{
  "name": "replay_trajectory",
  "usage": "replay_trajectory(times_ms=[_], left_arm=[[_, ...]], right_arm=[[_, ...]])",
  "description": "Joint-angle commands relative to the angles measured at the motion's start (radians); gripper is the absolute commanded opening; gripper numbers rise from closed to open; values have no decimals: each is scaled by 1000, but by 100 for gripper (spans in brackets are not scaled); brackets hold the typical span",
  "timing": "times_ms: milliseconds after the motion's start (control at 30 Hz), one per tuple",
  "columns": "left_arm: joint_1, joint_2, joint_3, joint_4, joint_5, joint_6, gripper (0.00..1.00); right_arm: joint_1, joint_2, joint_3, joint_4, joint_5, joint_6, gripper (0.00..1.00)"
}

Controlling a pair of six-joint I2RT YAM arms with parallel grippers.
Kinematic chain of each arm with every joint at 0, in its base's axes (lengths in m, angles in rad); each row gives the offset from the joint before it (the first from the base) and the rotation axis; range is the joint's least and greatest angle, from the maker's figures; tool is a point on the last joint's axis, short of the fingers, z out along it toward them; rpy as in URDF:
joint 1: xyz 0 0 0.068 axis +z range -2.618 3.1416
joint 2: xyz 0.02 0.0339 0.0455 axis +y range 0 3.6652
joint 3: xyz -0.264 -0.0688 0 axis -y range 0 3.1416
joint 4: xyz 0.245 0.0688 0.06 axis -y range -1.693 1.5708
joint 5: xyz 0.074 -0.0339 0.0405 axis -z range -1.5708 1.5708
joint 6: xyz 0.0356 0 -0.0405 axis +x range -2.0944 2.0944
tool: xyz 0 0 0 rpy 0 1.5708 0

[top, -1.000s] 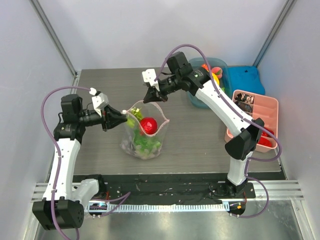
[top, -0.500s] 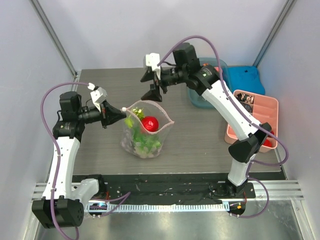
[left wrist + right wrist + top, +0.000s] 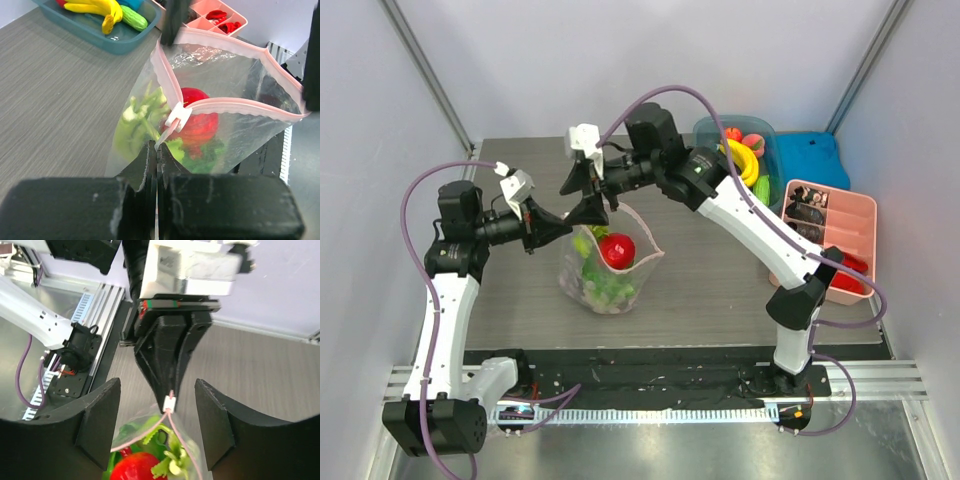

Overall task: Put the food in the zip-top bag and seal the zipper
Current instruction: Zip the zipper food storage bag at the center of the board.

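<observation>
The zip-top bag point(image 3: 605, 270) stands upright on the table with its mouth open. Inside it sit the red fruit point(image 3: 617, 250) and leafy green food point(image 3: 603, 287). My left gripper point(image 3: 560, 228) is shut on the bag's left corner point(image 3: 159, 145), at the end of the pink zipper point(image 3: 235, 105), just behind the white slider point(image 3: 177, 116). My right gripper point(image 3: 582, 198) hovers open over that same corner. In the right wrist view, the slider point(image 3: 170, 401) lies between the right gripper's point(image 3: 157, 390) spread fingers point(image 3: 97, 425), untouched.
A teal bin point(image 3: 705, 192) with yellow bananas point(image 3: 745, 158) stands at the back right, with a blue lid point(image 3: 810, 160) beside it. A pink compartment tray point(image 3: 860, 215) lies at the right edge. Black rails run along the table's near edge.
My right gripper let go of the bag's far rim, opened and swung left to the corner with the slider. My left gripper closed on that corner.
</observation>
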Motion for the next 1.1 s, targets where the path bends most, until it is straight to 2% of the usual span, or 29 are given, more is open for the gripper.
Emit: replay_trajectory(times_ms=[0, 67, 200, 367, 433, 533, 567, 633, 700, 733, 800, 833, 867, 1067], left_arm=[[-4, -16, 48, 51, -5, -23, 0], [-4, -18, 48, 52, -5, -22, 0], [-5, -21, 50, 57, -15, -26, 0], [-4, -24, 48, 61, -19, -30, 0], [-4, -21, 48, 66, -21, -37, 0], [-4, -19, 50, 67, -21, -40, 0], [-4, -19, 48, 69, -21, -40, 0], [-4, -24, 50, 77, -21, -43, 1], [-5, -25, 51, 112, -39, -71, 11], [-4, -28, 51, 130, -45, -85, 23], [-5, -33, 51, 156, -45, -91, 30], [-7, -34, 51, 159, -39, -85, 39], [-10, -34, 47, 159, -27, -76, 43], [-28, -51, 5, 161, 14, 7, 55]], right_arm=[[29, 4, -13, 2, 69, -12, 64], [38, 10, -33, -7, 117, -32, 61], [49, 28, -32, -26, 206, -43, 48], [64, 35, -35, -70, 260, -101, 38], [69, 38, -35, -90, 274, -121, 37], [72, 33, -35, -102, 279, -138, 14], [72, 30, -37, -102, 280, -143, 1], [72, 19, -40, -102, 276, -152, 1], [72, 5, -53, -102, 259, -184, 1], [70, -8, -72, -98, 236, -198, 1], [72, -22, -102, -87, 222, -216, 1], [72, -27, -109, -67, 213, -216, 1], [72, -31, -109, -63, 210, -218, 1], [69, -39, -96, -29, 185, -218, 1]])
